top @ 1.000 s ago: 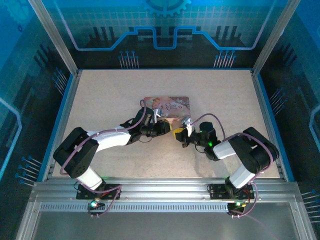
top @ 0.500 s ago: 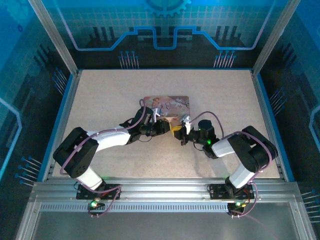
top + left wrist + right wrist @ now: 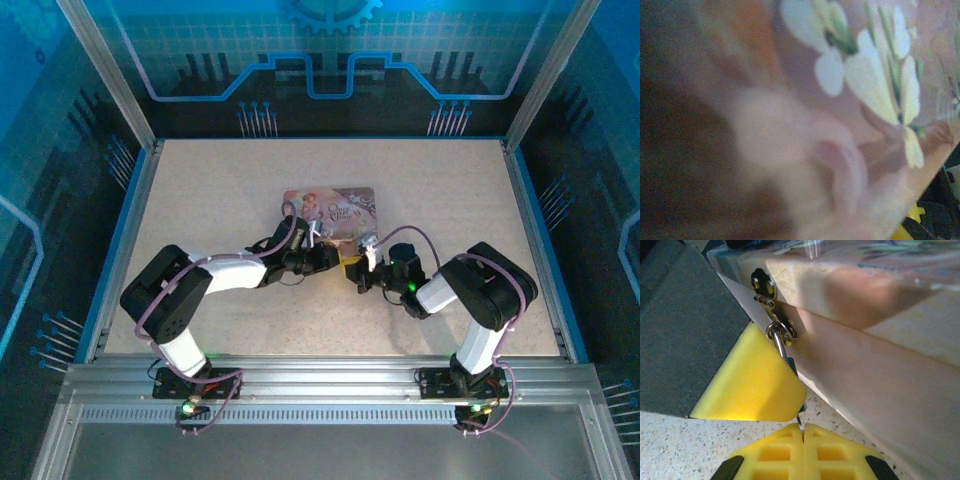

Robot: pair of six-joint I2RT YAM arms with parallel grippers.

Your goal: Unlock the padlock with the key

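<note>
Right wrist view, right gripper [image 3: 802, 434] clamped tight on key [image 3: 800, 421], padlock [image 3: 791, 365] just above.

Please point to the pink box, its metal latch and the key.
pink box [image 3: 340, 208], top external view, picture lid.
metal latch [image 3: 765, 284], right wrist view, upper round plate.
key [image 3: 800, 421], right wrist view, thin tip.

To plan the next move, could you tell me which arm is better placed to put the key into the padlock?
Right. The right gripper, shut, pinches the key, tip just below the padlock. The left gripper has a yellow pad against the padlock, apparently steadying it.
</note>
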